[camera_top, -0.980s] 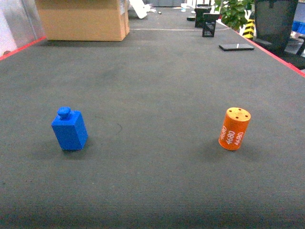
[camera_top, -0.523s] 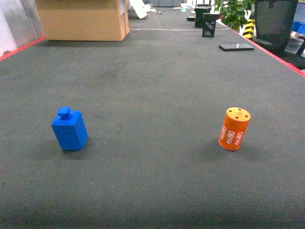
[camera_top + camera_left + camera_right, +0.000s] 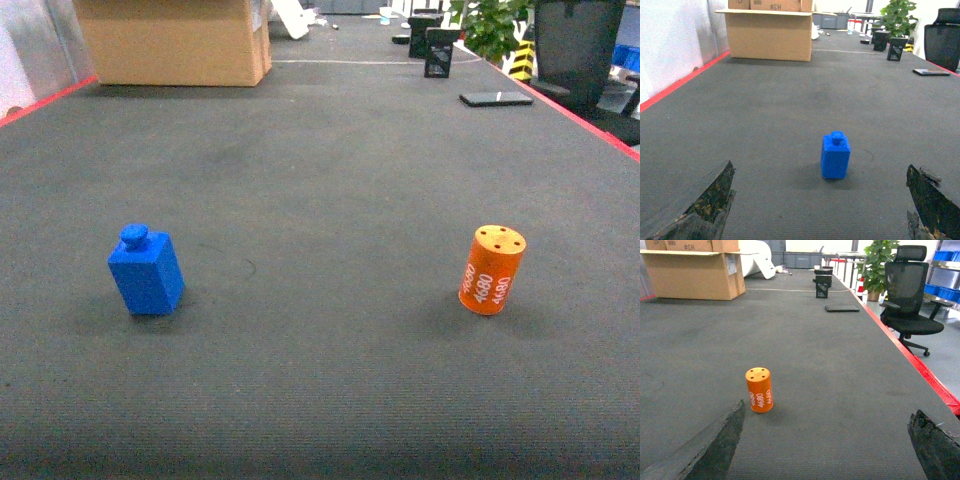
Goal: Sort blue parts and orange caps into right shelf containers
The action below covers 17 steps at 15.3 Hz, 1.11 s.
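Observation:
A blue part (image 3: 146,271), a small block with a round knob on top, stands upright on the dark mat at the left. An orange cap (image 3: 491,270) marked 4680 stands at the right. Neither gripper shows in the head view. In the left wrist view my left gripper (image 3: 818,167) is open, and the blue part (image 3: 835,155) stands apart from it, ahead between the fingers' lines. My right gripper (image 3: 828,406) is open too, with the orange cap (image 3: 759,389) ahead near its left finger (image 3: 715,445), not touching. Blue right shelf containers (image 3: 946,293) show partly at the far right edge.
A large cardboard box (image 3: 175,40) stands at the back left. Black stands (image 3: 437,50) and a flat dark tablet (image 3: 496,98) lie at the back right. A red strip (image 3: 912,362) edges the mat on the right. Beyond it are an office chair (image 3: 910,295) and a plant (image 3: 874,260).

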Motion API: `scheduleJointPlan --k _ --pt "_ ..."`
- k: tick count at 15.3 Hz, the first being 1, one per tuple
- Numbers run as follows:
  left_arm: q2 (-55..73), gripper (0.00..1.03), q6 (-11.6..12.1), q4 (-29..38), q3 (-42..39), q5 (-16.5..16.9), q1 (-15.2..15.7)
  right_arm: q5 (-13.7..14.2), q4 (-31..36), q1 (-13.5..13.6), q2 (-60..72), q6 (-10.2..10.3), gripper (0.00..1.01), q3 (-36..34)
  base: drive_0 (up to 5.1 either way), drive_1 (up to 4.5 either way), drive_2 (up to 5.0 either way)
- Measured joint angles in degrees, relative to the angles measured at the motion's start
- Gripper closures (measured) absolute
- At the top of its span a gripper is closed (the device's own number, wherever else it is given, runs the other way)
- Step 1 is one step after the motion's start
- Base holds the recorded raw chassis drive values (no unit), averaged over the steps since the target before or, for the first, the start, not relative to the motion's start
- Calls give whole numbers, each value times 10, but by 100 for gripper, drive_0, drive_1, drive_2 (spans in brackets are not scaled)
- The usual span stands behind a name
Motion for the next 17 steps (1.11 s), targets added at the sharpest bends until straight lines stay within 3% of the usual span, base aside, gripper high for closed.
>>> scheduleJointPlan --k 14,15,17 --pt "0 5 0 0 0 0 0 0 0 0 0 0 3 0 0 0 0" --pt "188 5 30 160 5 -167 -85 180 101 127 170 32 3 17 0 0 0" --pt "363 5 26 333 40 -150 -49 176 253 139 329 39 3 59 0 0 0"
